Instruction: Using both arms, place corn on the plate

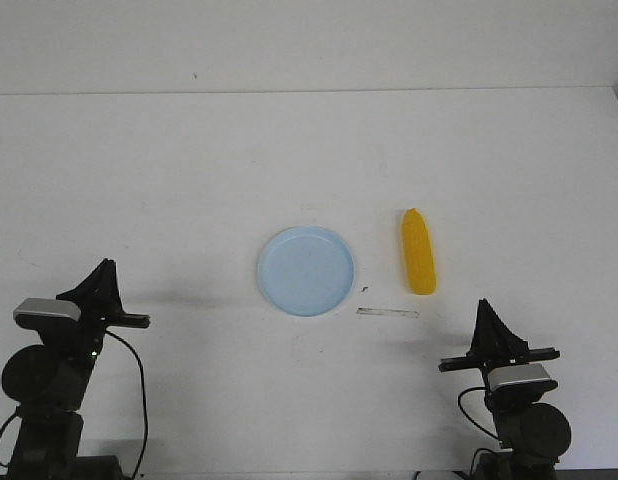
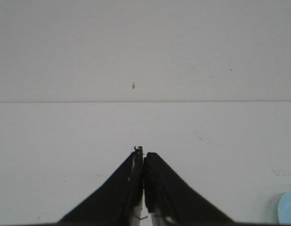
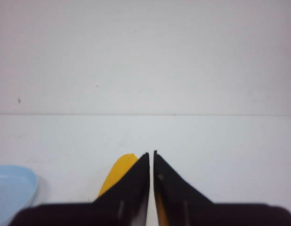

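The yellow corn [image 1: 419,252] lies on the white table just right of the pale blue plate [image 1: 305,271], its tapered end pointing away from me. My left gripper [image 1: 109,268] sits at the near left, shut and empty, well left of the plate. My right gripper [image 1: 483,306] sits at the near right, shut and empty, a little nearer than the corn and to its right. In the right wrist view the corn [image 3: 118,173] shows partly hidden behind the shut gripper [image 3: 151,153], with the plate's edge [image 3: 11,188] beside it. The left wrist view shows the shut gripper [image 2: 142,150] and a sliver of plate [image 2: 289,207].
A thin pale strip [image 1: 387,313] and a small dark speck [image 1: 364,289] lie on the table near the plate and corn. The table's far edge [image 1: 309,92] meets a white wall. Black cables hang by both arm bases.
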